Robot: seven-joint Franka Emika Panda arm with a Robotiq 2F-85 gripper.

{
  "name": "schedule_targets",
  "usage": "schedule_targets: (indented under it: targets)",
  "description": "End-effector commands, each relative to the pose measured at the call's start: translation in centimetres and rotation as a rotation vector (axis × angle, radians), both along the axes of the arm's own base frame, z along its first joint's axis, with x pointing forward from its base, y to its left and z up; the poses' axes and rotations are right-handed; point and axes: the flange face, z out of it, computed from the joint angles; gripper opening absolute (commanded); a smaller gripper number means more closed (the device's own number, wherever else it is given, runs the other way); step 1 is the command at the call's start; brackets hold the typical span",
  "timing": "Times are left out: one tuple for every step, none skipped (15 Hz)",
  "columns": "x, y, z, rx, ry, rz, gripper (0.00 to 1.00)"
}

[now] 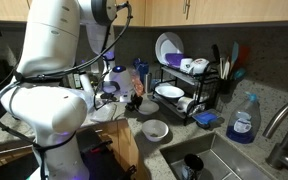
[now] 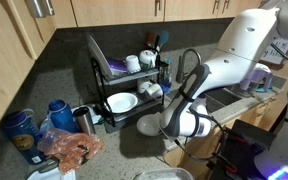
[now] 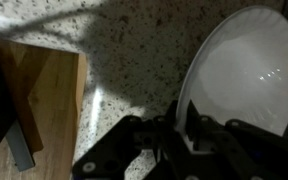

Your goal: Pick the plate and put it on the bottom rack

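The gripper (image 3: pixel 181 128) is clenched on the rim of the plate (image 3: pixel 239 80), which is held tilted over the speckled counter (image 3: pixel 134 50), with the bottom rack (image 2: pixel 114 117) near, across the plate from the gripper.

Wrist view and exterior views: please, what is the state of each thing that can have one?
jaws: shut on the rim of the plate.
plate: held tilted over the counter.
bottom rack: partly filled, a white dish in it.
large blue-rimmed plate: standing on edge.
blue bottle: upright.
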Motion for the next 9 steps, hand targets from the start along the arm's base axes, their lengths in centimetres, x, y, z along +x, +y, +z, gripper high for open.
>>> schedule_targets:
  targets:
    - [-0.3,0.5,2.5,0.013,-0.049,0.000,0.02]
    - [-0.2,0.6,2.8,0.012,-0.057,0.003,0.02]
    - [-0.2,0.7,3.2,0.013,-0.065,0.008,0.02]
    - [-0.2,0.8,3.7,0.013,-0.074,0.012,0.02]
    - [-0.4,0.9,4.1,0.015,-0.081,0.020,0.02]
    - [-0.7,1.0,4.3,0.013,-0.083,0.031,0.02]
    - [-1.1,1.2,4.3,0.013,-0.076,0.047,0.02]
    - [-1.6,1.2,4.5,0.006,-0.072,0.072,0.02]
    - [-2.0,1.3,4.7,0.002,-0.072,0.095,0.02]
